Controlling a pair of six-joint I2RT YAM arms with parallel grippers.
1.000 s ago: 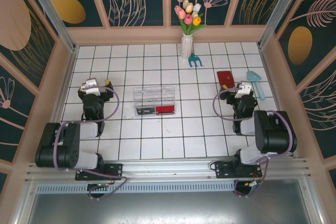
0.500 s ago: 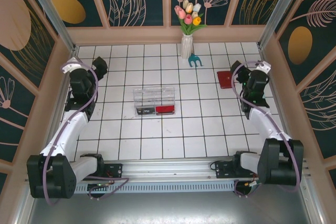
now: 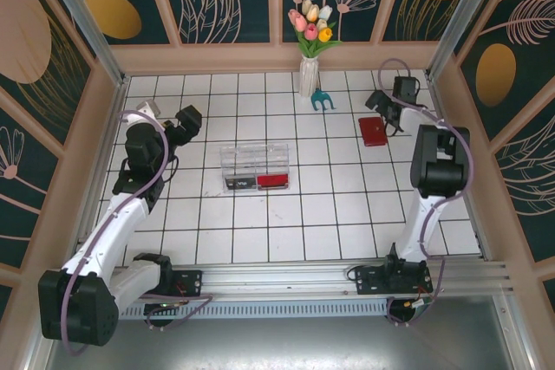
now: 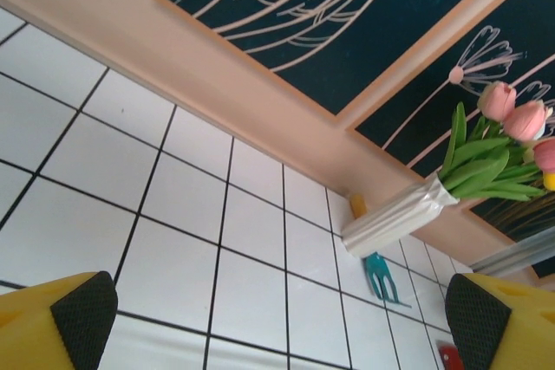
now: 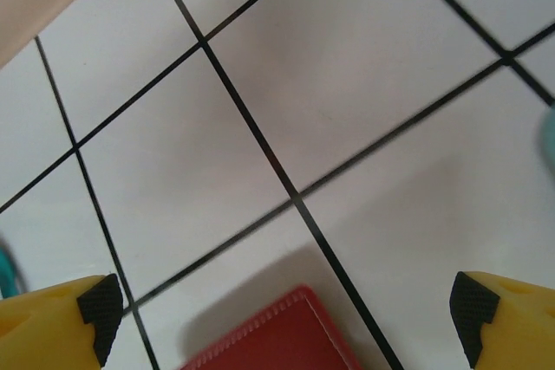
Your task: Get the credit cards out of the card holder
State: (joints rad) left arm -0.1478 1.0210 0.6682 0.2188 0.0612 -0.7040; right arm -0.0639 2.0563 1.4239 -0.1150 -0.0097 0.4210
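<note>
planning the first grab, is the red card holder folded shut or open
Folded shut, it seems: the card holder lies flat as one plain, all-red rectangle with no inside showing.

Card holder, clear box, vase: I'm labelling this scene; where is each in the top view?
card holder [image 3: 373, 131]: top view, centre of its red face.
clear box [image 3: 254, 158]: top view, its bare transparent part.
vase [image 3: 309, 77]: top view, middle of its white body.

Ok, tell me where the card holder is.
In the top view the card holder lies flat at the far right, beside the right gripper and right of the teal fork.
</note>
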